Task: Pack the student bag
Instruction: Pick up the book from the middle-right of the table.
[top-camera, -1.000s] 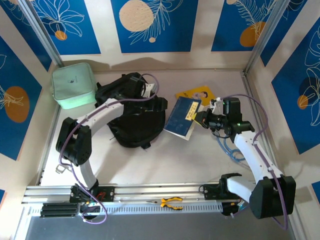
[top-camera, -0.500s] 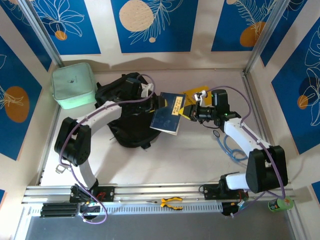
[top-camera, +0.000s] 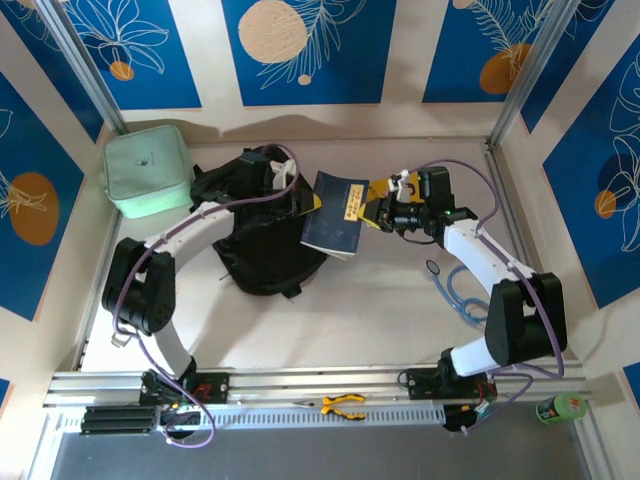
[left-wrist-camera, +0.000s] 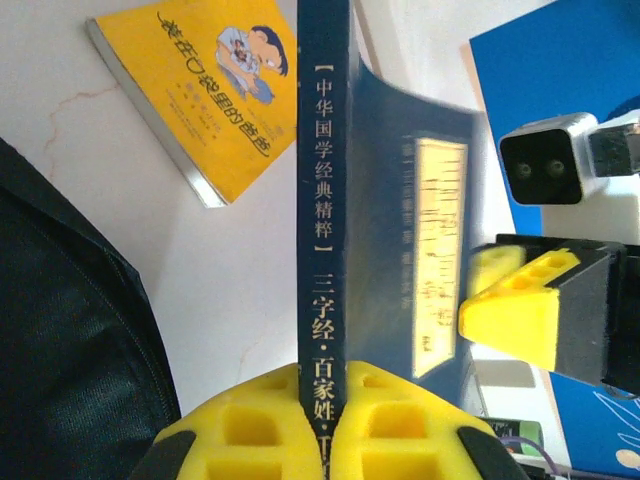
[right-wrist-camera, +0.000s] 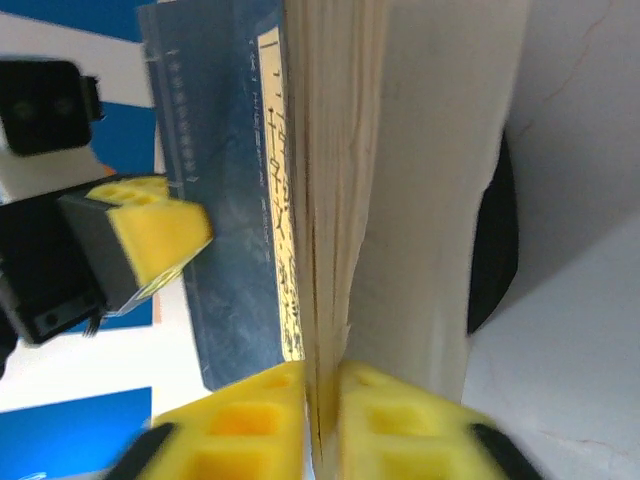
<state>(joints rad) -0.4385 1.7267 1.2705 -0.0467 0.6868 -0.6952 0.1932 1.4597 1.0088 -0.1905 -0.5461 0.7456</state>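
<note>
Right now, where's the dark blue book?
Top view, mid-table: dark blue book held up between left tool, pinching its spine, and right tool, over the student bag's right edge.

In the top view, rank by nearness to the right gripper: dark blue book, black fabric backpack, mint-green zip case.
1. dark blue book, at the right gripper.
2. black fabric backpack, further left.
3. mint-green zip case, far-left corner.

Bright, even overhead light casts soft shadows on the wall (top-camera: 300, 125) behind the blue book (top-camera: 335, 214). From the left wrist its spine reads sharp. From the right wrist its page edges blur, and the table (right-wrist-camera: 580, 200) beside it looks dull grey.
</note>
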